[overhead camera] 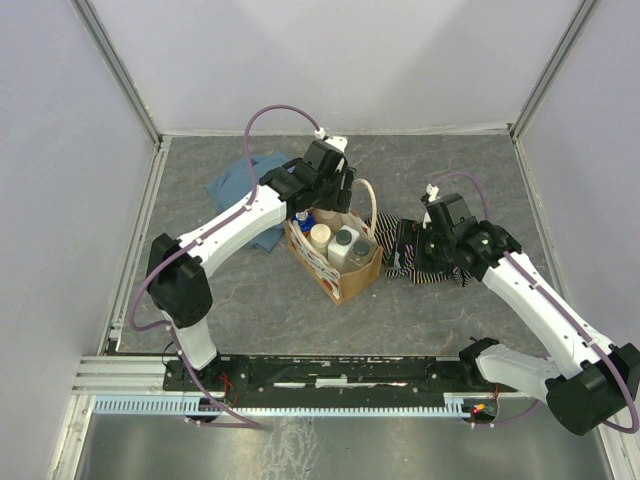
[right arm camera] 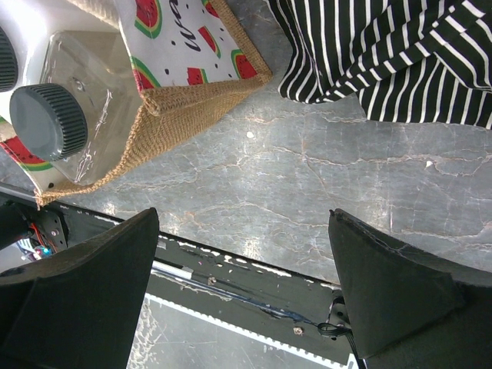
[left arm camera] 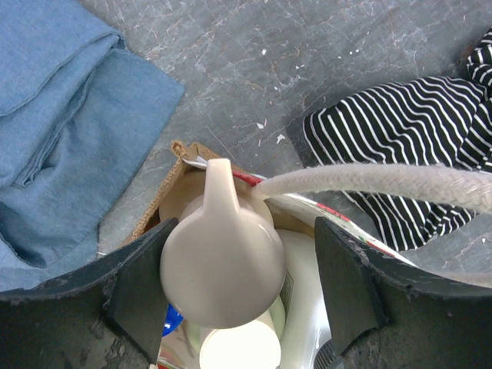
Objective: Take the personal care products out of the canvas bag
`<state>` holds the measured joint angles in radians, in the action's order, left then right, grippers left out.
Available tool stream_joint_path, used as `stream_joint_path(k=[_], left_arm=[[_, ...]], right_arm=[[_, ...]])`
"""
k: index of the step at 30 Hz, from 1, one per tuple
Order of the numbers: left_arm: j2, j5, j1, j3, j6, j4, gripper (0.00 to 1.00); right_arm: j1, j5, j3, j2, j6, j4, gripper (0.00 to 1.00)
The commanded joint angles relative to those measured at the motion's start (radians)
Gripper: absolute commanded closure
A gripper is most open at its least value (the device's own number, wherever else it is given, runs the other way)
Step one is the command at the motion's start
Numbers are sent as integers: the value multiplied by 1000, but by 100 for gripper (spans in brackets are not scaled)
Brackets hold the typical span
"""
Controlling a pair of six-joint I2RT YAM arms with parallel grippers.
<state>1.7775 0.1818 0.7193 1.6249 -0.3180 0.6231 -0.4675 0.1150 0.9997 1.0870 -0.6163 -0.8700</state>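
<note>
My left jaws hang over the far end of the canvas bag point(overhead camera: 338, 278), which stands upright near the middle of the worktop point(overhead camera: 250, 300). The blue cloth point(overhead camera: 245, 185) lies off its far left corner and the striped cloth point(overhead camera: 415, 258) just to its right. The personal care products are all inside the bag. From above I see the blue-and-orange bottle point(overhead camera: 303, 222) at the left edge and the white and clear bottles with grey caps point(overhead camera: 345, 242) side by side toward the near right corner. In my left wrist view the rounded top of the beige bottle point(left arm camera: 223, 265), with its narrow tip pointing away from me, sits right between my two fingers point(left arm camera: 138, 288). The left one is against it or just beside it, and a small gap shows on the other side. I cannot tell whether these jaws are actually pinching the bottle lower down. One cream rope handle point(left arm camera: 384, 181) crosses just beyond my right finger. My right jaws are spread wide with nothing in them, well above bare worktop just right of the bag's near corner. One grey-capped bottle point(right arm camera: 48, 119) stands inside the bag's tan woven rim point(right arm camera: 192, 111), off to the side of these jaws and not touching them.
</note>
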Motion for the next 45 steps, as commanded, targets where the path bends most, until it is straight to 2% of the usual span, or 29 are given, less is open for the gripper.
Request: stream_joint_path(k=[1,7,14,22,33,42,45], left_arm=[[-5,52,14,34,57,-79,23],[-4,74,15,45,71,-75,24],[8,65,16,65,71,-18,44],[-30,98,15,77,68,21,45],[-30,148,16,380,77,197,45],[-46,201,16,575,53,308,46],[-82,231,15,593,32,322,46]], right_arm=[[-3,-18,5,-22,0,-1,1],[-3,-8,7,-11,2,-3,1],[-2,-11,0,-5,3,-1,1],[-2,-10,-12,-3,1,4,1],[-3,5,-53,-9,-22,32,2],[-3,11,-64,-16,-26,41,2],[-3,17,-70,-16,-27,47,2]])
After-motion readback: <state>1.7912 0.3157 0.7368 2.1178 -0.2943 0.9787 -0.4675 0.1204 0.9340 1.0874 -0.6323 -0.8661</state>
